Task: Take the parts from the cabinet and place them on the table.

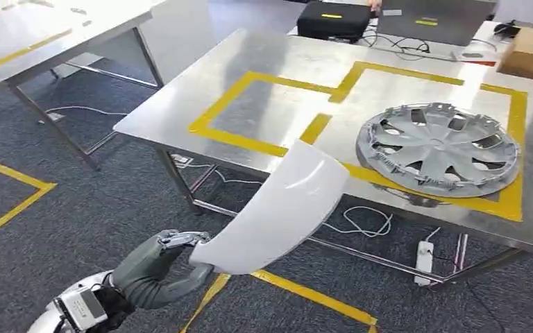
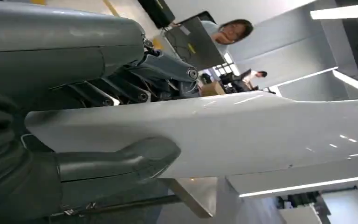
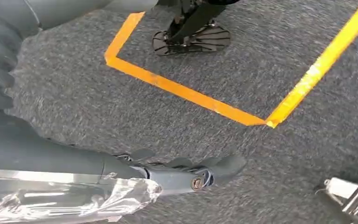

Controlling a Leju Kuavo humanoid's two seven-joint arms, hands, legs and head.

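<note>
**White panel held at the table's near edge**

The steel table (image 1: 264,62) fills the head view from ten o'clock to three o'clock, its far-right end cut off by the frame. Yellow tape (image 1: 250,142) marks rectangles on its top. A grey wheel cover (image 1: 438,147) lies at three o'clock inside the right rectangle, overlapping the tape on its near side.

The curved white panel (image 1: 277,211) rises from six o'clock toward the centre, its upper tip overlapping the table's near edge; whether it touches the top I cannot tell. The left hand (image 1: 163,263) grips its lower end, thumb (image 2: 135,156) pressed on one face and the darker fingers (image 2: 168,70) wrapped over the other.

The right hand (image 3: 186,172) hangs over grey carpet (image 3: 214,70), fingers extended with nothing in them. Crinkled clear film (image 3: 65,200) partly hides its back.

At twelve o'clock a black case (image 1: 334,19) and a laptop (image 1: 434,19) sit, the laptop's top cut off.
</note>
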